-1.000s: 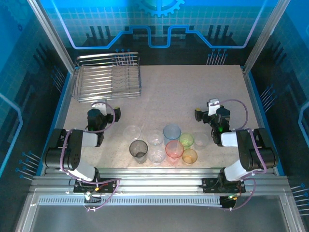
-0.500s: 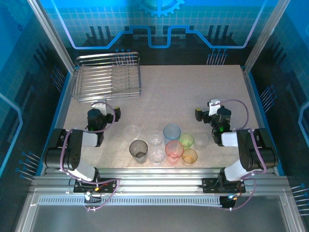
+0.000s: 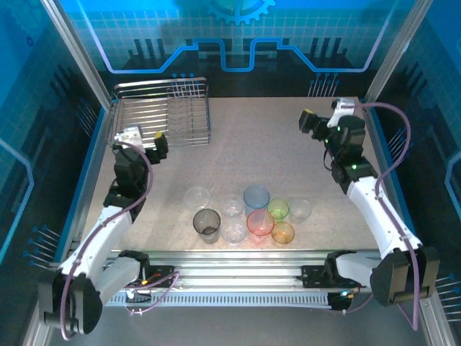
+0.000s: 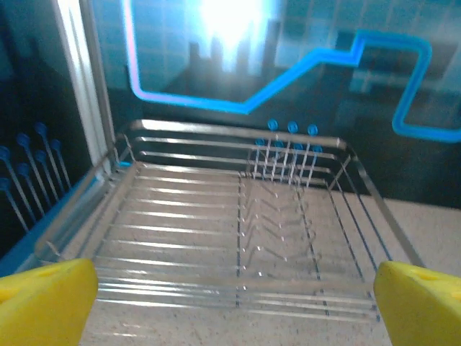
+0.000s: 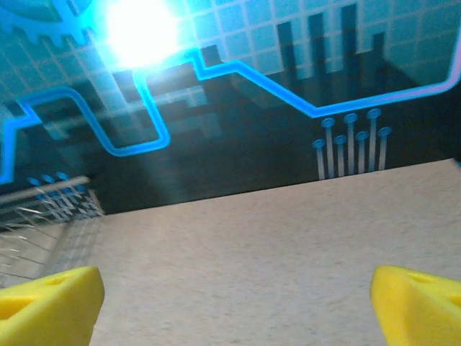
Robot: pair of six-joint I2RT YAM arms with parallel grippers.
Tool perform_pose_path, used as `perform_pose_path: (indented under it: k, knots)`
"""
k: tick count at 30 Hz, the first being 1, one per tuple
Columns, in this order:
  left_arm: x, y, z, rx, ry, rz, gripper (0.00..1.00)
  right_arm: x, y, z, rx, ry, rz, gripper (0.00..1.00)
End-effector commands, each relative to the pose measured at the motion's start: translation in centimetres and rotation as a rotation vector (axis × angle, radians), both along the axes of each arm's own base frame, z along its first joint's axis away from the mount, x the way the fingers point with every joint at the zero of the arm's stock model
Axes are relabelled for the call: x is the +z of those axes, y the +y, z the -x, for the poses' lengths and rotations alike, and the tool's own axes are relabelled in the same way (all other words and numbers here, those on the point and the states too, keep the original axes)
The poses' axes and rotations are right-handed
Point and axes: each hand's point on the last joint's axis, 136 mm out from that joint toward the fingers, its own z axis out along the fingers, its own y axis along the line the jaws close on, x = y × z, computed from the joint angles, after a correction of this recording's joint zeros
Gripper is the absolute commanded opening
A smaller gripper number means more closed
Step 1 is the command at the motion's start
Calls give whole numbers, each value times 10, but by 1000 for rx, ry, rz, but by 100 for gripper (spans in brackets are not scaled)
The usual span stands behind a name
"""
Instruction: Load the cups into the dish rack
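Though folded before, left hand and right hand now reach forward; both spread.

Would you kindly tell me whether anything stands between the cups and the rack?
Nothing visible stands on the table between the cups and the rack. The left pincer, open, is by the rack's near rim, roughly on that path. The rack itself holds nothing.
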Motion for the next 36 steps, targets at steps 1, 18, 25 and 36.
perform_pose_path:
  k: [1,18,25,36]
  knots:
    - [-12,15,28,81,145,9,99,-51,46,1,132,339,-153,91]
    - [-76,4,85,111,332,366,99,-134,245,-51,497,751,-91,82]
    - [-88,-8,84,66,365,432,99,-161,297,-74,522,763,-101,78]
    - [-84,-20,81,7,382,440,99,-205,335,-104,515,762,-159,60]
